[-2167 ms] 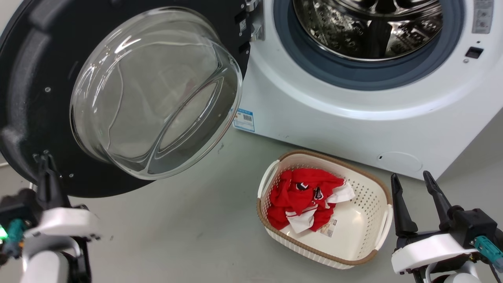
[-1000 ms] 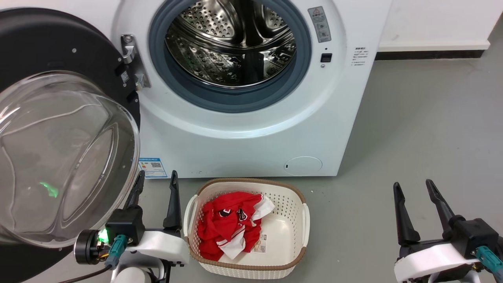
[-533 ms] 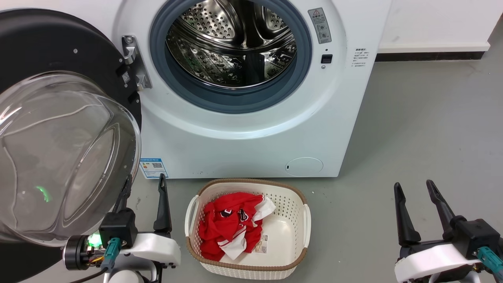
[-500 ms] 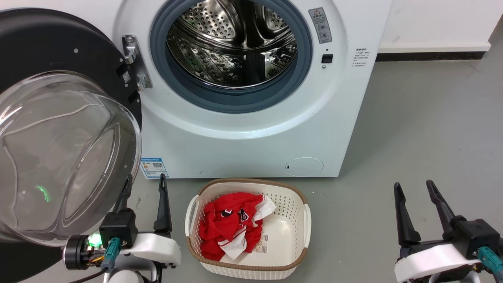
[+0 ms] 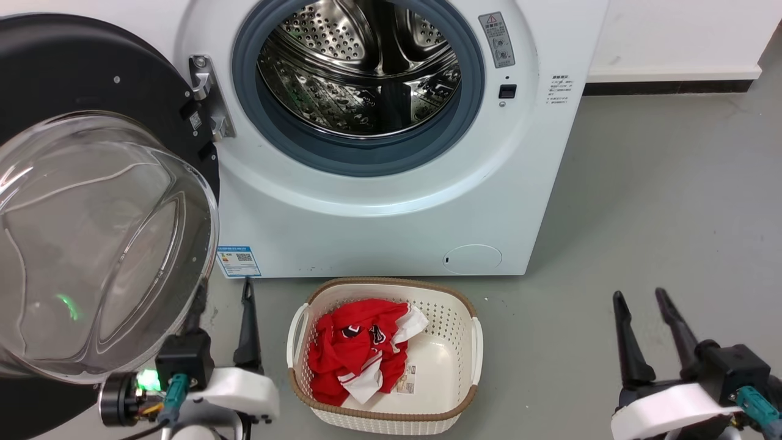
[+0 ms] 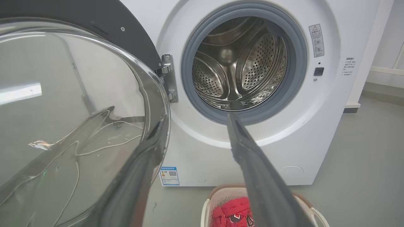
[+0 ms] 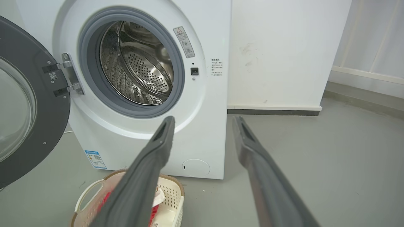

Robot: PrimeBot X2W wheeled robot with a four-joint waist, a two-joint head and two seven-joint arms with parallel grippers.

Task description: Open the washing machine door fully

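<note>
The washing machine door (image 5: 73,67), black with a bulging glass bowl (image 5: 91,244), stands swung wide to the left on its hinge (image 5: 204,98), baring the steel drum (image 5: 360,67) of the white machine (image 5: 391,214). My left gripper (image 5: 223,293) is open and empty at the lower left. One of its fingers (image 5: 195,315) lies close beside the bowl's lower right rim; I cannot tell whether they touch. In the left wrist view the left gripper (image 6: 198,118) frames the door (image 6: 94,19) and the drum. My right gripper (image 5: 638,294) is open and empty at the lower right, far from the door (image 7: 47,110).
A cream basket (image 5: 452,379) holding red and white clothes (image 5: 354,354) sits on the grey floor in front of the machine, between my grippers. A white wall with a dark skirting (image 5: 666,85) runs to the machine's right, with bare floor before it.
My left gripper has sunk a little lower and back beside the bowl. My right gripper has also shifted slightly. The door stays where it was a second ago; earlier the camera swung right.
</note>
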